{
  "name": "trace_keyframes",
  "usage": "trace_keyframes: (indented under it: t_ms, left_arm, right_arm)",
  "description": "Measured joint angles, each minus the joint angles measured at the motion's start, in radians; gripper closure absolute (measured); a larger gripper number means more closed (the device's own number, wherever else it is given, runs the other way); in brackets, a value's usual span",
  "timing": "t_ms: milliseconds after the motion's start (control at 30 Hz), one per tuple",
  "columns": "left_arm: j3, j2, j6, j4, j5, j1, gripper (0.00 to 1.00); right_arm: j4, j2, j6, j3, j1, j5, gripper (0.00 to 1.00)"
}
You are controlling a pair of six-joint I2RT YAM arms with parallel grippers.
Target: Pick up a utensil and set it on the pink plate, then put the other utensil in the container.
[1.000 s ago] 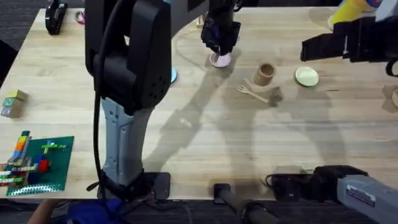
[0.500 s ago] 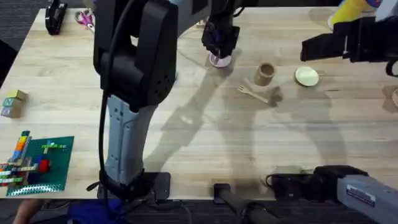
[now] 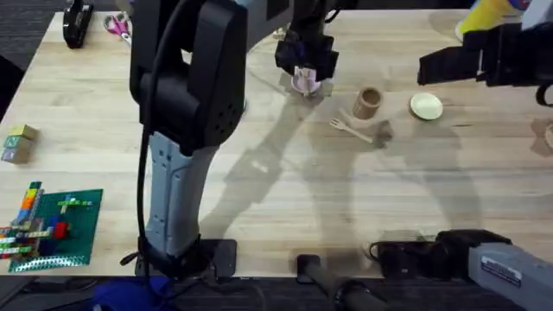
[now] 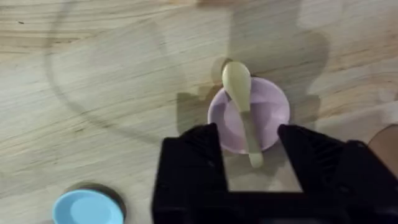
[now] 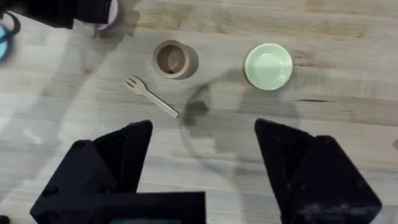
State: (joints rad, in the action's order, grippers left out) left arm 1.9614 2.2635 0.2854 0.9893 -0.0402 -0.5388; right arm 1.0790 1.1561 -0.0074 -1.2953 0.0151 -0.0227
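We open our left gripper [image 4: 249, 158], the utensil [image 4: 241, 106] lying across the pink plate [image 4: 249, 115]; the fork [image 5: 151, 97] at the container's [image 5: 174, 59] seven o'clock is next.

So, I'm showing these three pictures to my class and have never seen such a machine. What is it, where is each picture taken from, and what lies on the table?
It is a pair of robot arms at a wooden table. One picture looks down from above; the other two come from cameras on each arm's wrist. The left gripper, fingers open and holding nothing, hangs over the pink plate, where a wooden utensil lies across it, one end past the rim. The right gripper, also open, hangs to the right of the wooden fork, which lies on the table beside the tan container. Nearby sit a yellow-green plate and a blue plate.
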Motion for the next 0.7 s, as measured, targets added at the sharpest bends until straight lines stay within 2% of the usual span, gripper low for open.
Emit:
trace_keyframes:
  t_ms: [100, 233, 333, 500, 700]
  left_arm:
    - [0.000, 0.000, -0.003, -0.006, 0.001, 0.000, 0.156]
    - [0.000, 0.000, -0.002, -0.005, 0.003, 0.000, 0.037]
    - [0.000, 0.000, -0.003, 0.018, 0.003, 0.000, 0.004]
    - [0.000, -0.007, -0.053, 0.077, 0.003, 0.000, 0.005]
    - [0.000, -0.100, -0.109, 0.132, 0.003, 0.000, 0.005]
  right_arm:
    - [0.000, 0.000, 0.000, 0.000, 0.000, 0.000, 0.003]
    - [0.000, 0.000, 0.000, 0.000, 0.000, 0.000, 0.003]
    - [0.000, 0.000, 0.000, 0.000, 0.000, 0.000, 0.003]
    - [0.000, 0.000, 0.000, 0.000, 0.000, 0.000, 0.003]
    - [0.000, 0.000, 0.000, 0.000, 0.000, 0.000, 0.003]
